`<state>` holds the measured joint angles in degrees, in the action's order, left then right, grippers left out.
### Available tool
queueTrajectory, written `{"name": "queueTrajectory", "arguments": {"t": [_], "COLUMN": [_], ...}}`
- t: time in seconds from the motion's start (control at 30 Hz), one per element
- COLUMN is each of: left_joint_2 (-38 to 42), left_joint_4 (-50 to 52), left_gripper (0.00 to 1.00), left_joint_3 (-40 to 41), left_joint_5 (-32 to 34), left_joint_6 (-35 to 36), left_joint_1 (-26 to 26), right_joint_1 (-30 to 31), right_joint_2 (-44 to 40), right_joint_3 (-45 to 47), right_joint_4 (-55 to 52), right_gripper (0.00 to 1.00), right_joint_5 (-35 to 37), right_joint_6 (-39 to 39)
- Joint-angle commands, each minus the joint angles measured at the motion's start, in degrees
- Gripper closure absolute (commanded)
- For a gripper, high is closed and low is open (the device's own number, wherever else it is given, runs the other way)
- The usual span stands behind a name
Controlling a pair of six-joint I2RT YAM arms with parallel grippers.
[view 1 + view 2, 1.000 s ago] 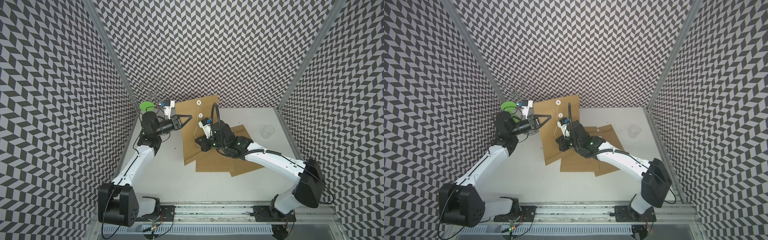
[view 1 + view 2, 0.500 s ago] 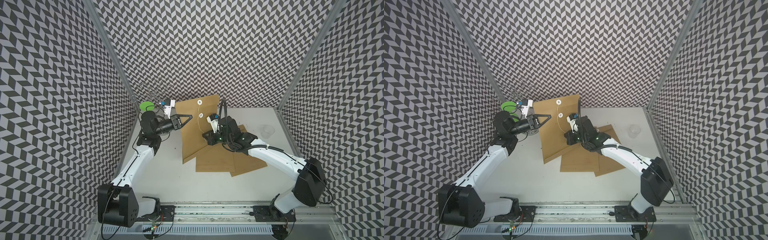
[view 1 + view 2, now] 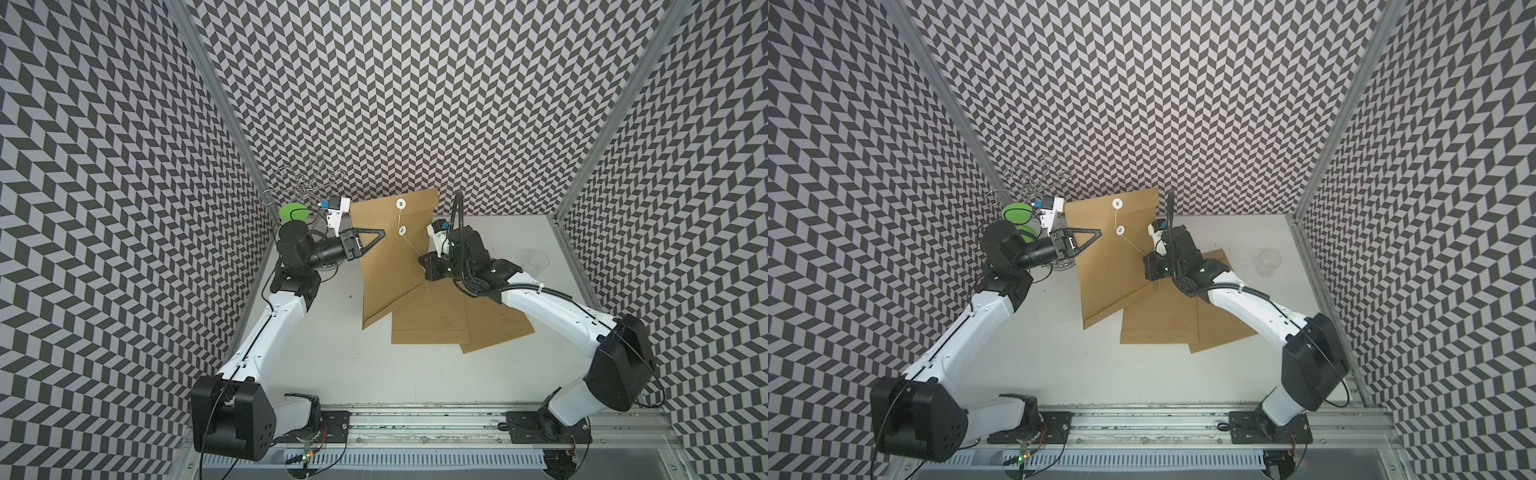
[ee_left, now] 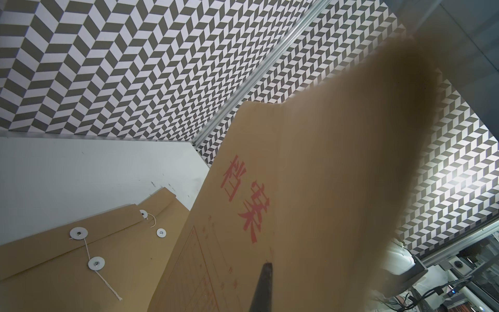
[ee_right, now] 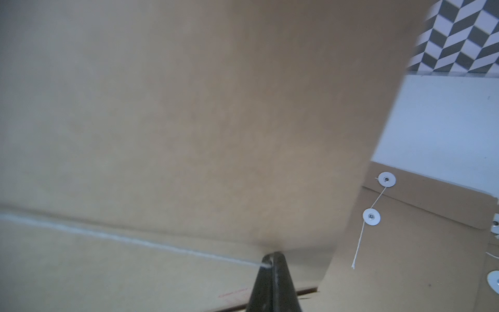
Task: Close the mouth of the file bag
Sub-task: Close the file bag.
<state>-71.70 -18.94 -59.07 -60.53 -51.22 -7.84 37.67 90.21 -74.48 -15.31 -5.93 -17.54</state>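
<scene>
The brown file bag (image 3: 388, 266) (image 3: 1111, 270) is lifted at a slant, its lower corner hanging above the table. My left gripper (image 3: 384, 233) (image 3: 1099, 230) is shut on its left edge; only one finger (image 4: 266, 283) shows against the printed red face (image 4: 297, 175). Two white discs (image 3: 401, 203) (image 3: 402, 230) sit near the bag's mouth. A white string (image 3: 413, 247) (image 5: 135, 240) runs taut from them to my right gripper (image 3: 426, 261) (image 3: 1147, 259) (image 5: 270, 260), shut on the string at the bag's right edge.
Other brown file bags (image 3: 432, 320) (image 3: 498, 324) lie flat under and right of the lifted one. A clear cup (image 3: 537, 262) stands at the back right. A green lid (image 3: 293, 212) and a wire rack (image 3: 299, 187) fill the back left corner.
My right gripper has moved rightward across the bag with the string, drawing it taut toward the bag's right edge. The left gripper has held still.
</scene>
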Motion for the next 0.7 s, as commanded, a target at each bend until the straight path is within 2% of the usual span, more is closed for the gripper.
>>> {"name": "queueTrajectory", "arguments": {"t": [0.0,0.2,0.43,0.67], "left_joint_2": [2.39,2.61,3.14,3.83], "left_joint_4": [0.13,-0.13,4.99,7.38], "left_gripper": [1.00,1.00,1.00,1.00], "left_joint_3": [-0.26,0.95,2.06,2.73], "left_joint_5": [-0.84,-0.85,0.13,0.89], "left_joint_6": [1.35,1.49,5.40,7.34], "left_joint_1": [0.54,0.56,0.54,0.53], "right_joint_1": [-0.58,-0.58,-0.58,-0.58], "right_joint_2": [-2.50,-2.11,-1.29,0.77], "right_joint_3": [-1.41,-3.86,-10.10,-15.50], "right_joint_4": [0.80,1.21,-1.99,-3.84], "right_gripper": [1.00,1.00,1.00,1.00], "right_joint_5": [3.64,3.18,8.78,10.18], "right_joint_6": [1.44,2.06,4.19,5.15]}}
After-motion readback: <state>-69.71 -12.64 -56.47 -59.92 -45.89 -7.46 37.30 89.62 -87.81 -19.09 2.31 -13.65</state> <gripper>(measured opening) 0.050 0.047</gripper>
